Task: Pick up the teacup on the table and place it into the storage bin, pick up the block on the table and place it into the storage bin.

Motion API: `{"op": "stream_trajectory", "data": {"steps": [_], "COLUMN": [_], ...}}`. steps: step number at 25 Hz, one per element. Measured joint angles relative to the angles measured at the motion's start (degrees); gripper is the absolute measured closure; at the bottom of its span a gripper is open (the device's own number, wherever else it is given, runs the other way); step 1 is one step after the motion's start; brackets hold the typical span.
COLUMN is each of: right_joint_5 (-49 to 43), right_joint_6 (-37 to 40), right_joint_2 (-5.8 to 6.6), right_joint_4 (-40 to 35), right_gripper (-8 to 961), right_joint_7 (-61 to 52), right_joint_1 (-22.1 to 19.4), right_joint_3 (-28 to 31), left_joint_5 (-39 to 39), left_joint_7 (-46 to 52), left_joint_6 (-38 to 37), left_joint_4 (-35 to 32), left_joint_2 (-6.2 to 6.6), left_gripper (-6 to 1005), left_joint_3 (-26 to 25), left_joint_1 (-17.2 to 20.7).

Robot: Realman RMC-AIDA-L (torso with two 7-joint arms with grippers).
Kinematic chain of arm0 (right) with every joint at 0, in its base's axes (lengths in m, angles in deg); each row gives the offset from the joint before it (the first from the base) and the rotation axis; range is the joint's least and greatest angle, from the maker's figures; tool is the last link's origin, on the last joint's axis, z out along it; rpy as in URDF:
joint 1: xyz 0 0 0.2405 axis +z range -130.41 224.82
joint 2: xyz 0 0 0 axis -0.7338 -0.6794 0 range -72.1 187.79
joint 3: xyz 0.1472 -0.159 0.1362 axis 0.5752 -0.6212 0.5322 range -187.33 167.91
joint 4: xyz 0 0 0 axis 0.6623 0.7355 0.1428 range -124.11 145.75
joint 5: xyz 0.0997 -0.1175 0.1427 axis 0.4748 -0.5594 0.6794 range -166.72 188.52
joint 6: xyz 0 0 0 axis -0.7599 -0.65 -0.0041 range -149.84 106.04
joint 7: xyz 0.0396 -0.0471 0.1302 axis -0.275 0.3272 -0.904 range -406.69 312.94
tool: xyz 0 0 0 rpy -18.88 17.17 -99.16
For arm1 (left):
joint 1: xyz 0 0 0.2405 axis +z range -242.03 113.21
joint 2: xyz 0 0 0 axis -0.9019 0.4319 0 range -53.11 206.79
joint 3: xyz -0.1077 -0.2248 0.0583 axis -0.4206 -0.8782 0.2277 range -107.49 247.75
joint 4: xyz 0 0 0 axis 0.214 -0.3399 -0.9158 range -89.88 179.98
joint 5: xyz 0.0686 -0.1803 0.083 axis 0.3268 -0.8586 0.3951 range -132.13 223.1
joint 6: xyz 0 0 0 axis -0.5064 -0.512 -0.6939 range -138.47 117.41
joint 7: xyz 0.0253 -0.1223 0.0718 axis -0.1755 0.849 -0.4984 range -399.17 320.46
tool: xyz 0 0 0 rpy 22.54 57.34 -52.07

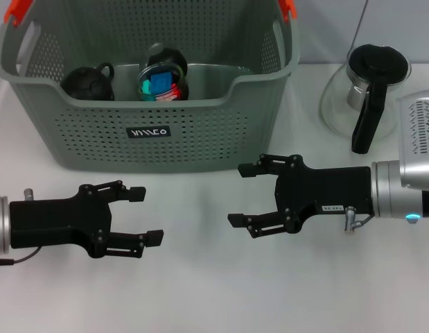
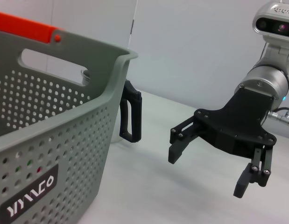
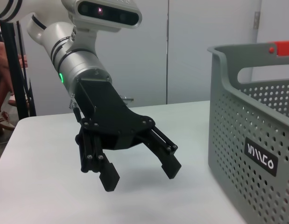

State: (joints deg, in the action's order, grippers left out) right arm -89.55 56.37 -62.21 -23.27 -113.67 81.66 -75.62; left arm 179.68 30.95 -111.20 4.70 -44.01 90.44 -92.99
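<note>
1. Setting: a white table (image 1: pixel 214 291) carries the work; a pale wall stands behind it, seen in both wrist views.
2. Nearest the robot, the left gripper (image 1: pixel 148 215) hangs low over the table in front of the bin's left half. Its black fingers (image 1: pixel 136 193) are spread wide, and nothing lies between them. The right wrist view shows the same gripper (image 3: pixel 142 170) with its jaws apart and empty.
3. Slightly farther out, the right gripper (image 1: pixel 243 194) hangs over the table in front of the bin's right corner, facing the left one. Its fingers (image 1: pixel 249 169) are likewise spread wide and hold nothing; the left wrist view shows it (image 2: pixel 207 170) clear of the bin wall.
4. Behind both grippers stands the storage bin (image 1: pixel 152 139), a grey-green perforated basket with orange-red handle tips and a small black label lettered in white on its near wall.
5. Inside the bin, at the left, rests a dark round teacup (image 1: pixel 88 83) with a handle.
6. Beside it, near the bin's middle, lies a clear round container (image 1: pixel 162 82) holding a blue block (image 1: pixel 159 83) and red pieces.
7. To the bin's right, well apart from the grippers, stands a glass jug (image 1: pixel 366 94) with a black lid and handle.
8. At the right edge sits part of the right arm's own wrist camera.
</note>
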Motion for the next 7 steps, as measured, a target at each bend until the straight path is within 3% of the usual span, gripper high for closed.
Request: {"op": "stream_trajectory", "data": {"steps": [7], "right_joint_5": [0.0], "right_joint_6": [-0.27], "right_joint_2": [0.08], "right_joint_4": [0.04], "right_gripper": [29], "right_joint_7": [-0.3], "right_joint_1": [-0.09], "right_joint_3": [0.0], "left_joint_5": [-0.08], "left_joint_7": [0.01], "left_joint_6": [-0.05], "left_joint_4": [0.0], "left_joint_2": [0.01], "left_gripper": [66], "left_joint_3": [0.0], "left_joint_1": [-0.07]}}
